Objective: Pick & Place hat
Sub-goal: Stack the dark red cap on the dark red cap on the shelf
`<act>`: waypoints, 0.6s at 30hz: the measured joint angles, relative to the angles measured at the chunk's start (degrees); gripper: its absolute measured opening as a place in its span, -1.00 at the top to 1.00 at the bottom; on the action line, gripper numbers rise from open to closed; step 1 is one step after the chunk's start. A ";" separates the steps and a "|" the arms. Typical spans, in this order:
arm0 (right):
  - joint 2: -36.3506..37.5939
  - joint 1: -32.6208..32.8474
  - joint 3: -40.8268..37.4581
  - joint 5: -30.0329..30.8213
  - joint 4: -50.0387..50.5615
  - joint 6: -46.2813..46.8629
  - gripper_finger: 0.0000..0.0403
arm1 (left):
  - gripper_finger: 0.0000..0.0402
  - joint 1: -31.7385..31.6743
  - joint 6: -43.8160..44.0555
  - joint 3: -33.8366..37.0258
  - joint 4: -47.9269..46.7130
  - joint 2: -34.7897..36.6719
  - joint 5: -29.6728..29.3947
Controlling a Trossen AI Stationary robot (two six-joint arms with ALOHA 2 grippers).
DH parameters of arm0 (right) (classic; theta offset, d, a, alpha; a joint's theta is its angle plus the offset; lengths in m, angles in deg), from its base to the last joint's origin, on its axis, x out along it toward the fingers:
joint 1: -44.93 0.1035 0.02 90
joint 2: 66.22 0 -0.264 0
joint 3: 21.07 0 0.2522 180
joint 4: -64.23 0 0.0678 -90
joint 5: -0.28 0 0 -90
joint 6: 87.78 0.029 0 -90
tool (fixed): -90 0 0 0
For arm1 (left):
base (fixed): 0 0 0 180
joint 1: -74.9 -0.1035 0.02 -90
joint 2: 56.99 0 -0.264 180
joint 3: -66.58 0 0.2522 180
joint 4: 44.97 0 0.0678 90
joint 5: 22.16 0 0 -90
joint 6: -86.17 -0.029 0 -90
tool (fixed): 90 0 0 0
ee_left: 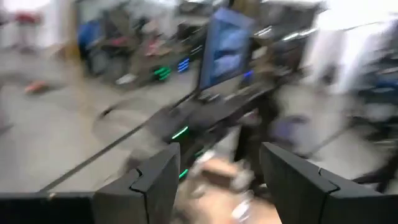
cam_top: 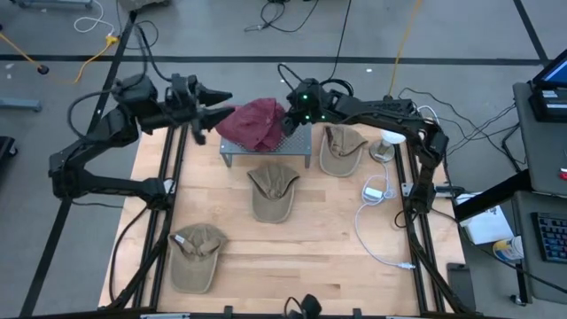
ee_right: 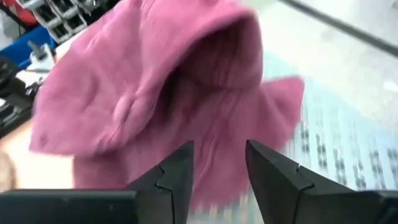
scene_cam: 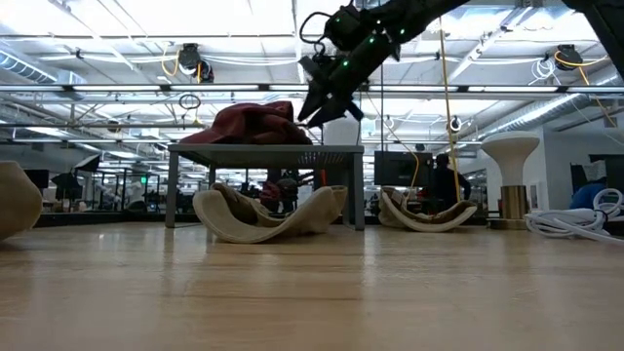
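Two parted, empty right fingers (ee_right: 214, 180) hover just beside the red hat (ee_right: 155, 99).

We see a maroon hat (cam_top: 256, 122) on the grey rack (cam_top: 266, 151), three tan caps (cam_top: 273, 191) around it, over our pale wood surface (cam_top: 310, 257).

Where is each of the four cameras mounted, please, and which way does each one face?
High view: overhead, looking straight down on the table, both arms showing.
Low view: table-top height, looking level across; the right gripper hangs beside the red hat.
Left wrist view: on the left arm, facing the blurred room past the open left gripper.
Right wrist view: on the right arm, facing the red hat.
Shared: red hat on the metal rack, high, low and right wrist views.
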 joint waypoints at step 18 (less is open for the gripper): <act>14.24 2.48 -0.02 -7.59 6.65 8.15 0.35 | -0.13 -1.33 -3.45 0.07 -7.47 -17.18 -19.06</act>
